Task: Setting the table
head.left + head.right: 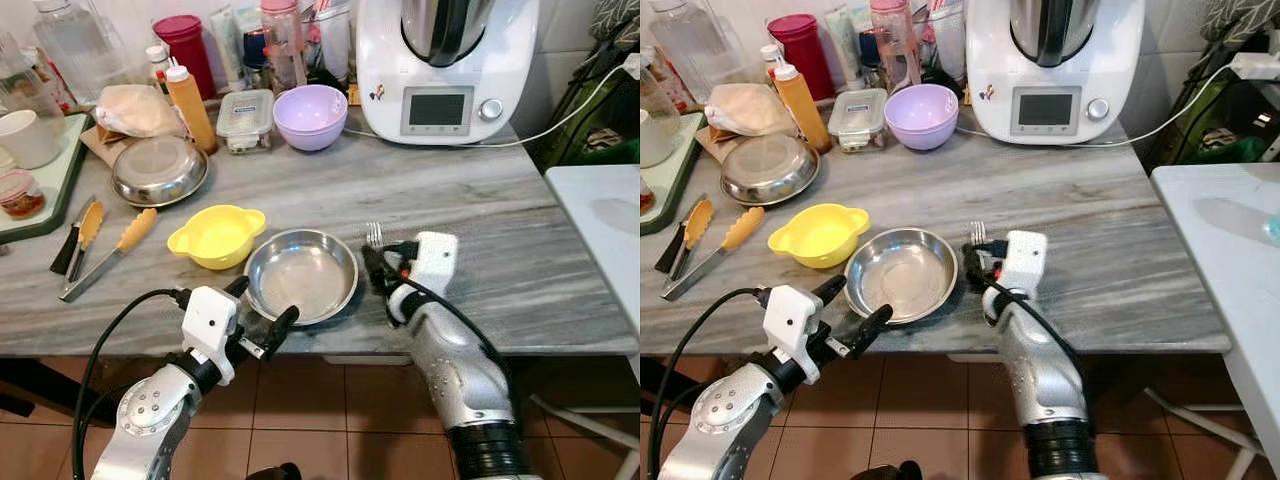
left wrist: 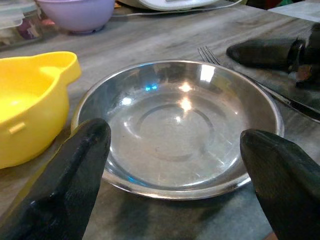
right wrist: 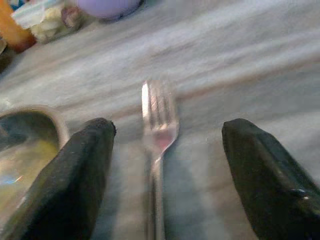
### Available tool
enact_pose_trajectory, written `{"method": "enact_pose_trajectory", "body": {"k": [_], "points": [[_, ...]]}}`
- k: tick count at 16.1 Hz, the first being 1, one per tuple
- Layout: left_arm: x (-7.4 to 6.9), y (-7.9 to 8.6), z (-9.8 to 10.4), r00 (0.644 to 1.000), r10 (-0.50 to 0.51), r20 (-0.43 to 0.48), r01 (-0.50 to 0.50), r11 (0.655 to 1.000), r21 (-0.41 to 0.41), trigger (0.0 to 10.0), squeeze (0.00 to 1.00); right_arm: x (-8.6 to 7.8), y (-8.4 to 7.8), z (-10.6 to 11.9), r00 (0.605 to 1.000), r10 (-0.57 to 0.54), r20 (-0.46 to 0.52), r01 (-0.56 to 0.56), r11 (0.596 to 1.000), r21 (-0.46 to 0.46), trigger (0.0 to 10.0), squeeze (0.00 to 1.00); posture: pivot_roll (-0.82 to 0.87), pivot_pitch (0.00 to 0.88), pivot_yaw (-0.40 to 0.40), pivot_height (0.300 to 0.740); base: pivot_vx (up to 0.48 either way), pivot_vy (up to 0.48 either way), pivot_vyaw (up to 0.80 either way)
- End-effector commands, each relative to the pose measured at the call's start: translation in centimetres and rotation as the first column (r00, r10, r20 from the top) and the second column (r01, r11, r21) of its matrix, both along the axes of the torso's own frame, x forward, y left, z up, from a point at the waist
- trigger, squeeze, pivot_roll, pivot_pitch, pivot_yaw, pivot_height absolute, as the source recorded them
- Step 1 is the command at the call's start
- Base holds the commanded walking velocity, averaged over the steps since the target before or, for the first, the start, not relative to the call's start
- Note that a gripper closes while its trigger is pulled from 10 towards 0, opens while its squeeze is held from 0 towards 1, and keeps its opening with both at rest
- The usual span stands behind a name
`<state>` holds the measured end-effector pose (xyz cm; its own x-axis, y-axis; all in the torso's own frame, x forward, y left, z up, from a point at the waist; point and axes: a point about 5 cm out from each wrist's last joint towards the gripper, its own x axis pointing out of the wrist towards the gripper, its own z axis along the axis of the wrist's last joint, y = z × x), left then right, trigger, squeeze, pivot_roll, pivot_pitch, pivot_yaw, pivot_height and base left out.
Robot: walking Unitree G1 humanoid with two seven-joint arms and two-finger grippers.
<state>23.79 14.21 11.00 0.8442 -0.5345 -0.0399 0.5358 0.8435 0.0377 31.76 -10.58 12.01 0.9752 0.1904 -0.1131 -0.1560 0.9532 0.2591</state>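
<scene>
A stainless steel plate (image 1: 302,275) lay near the front edge of the grey marble counter (image 1: 480,200), with a fork (image 3: 157,130) flat on the stone just beside its right rim, tines pointing away from the robot. The right gripper (image 3: 165,165) sat low over the fork's handle, fingers spread to either side of it and pinching nothing. The left gripper (image 2: 175,170) was at the plate's near rim, likewise spread wide with the plate between the fingers, not in evident contact. A yellow two-handled bowl (image 1: 217,236) stood just to the plate's left, touching or nearly so. Further out were yellow-handled tongs (image 1: 105,250), a second steel dish (image 1: 158,170), a lilac bowl (image 1: 310,116) and a white kitchen appliance (image 1: 445,70) at the back. Judgement — one place appeared partly laid, plate and fork side by side; any remaining cutlery or glass had not yet been set.
</scene>
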Motion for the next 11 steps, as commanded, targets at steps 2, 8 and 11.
{"method": "enact_pose_trajectory", "body": {"k": [2,8,11], "points": [[0.1,-0.1,-0.1,1.0,0.0,0.0,0.0,1.0,0.01,10.0,0.0,-0.2,0.4,1.1,0.998,0.021,0.062,-0.02,1.0,-0.015,10.0,1.0,0.02,0.11,0.093,0.74,0.0,0.0,0.0],[0.3,-0.2,0.2,1.0,0.016,0.022,-0.016,1.0,-0.001,10.0,0.0,-1.1,-0.4,4.4,0.963,0.05,0.266,-0.015,0.991,-0.134,10.0,1.0,0.01,0.114,0.08,0.74,0.0,0.0,0.0],[0.4,-0.3,0.7,0.999,0.018,0.038,-0.018,1.0,-0.017,10.0,0.0,-1.4,-2.0,5.2,0.952,0.028,0.306,0.027,0.984,-0.174,10.0,1.0,0.0,0.103,0.066,0.74,0.0,0.0,0.0]]}}
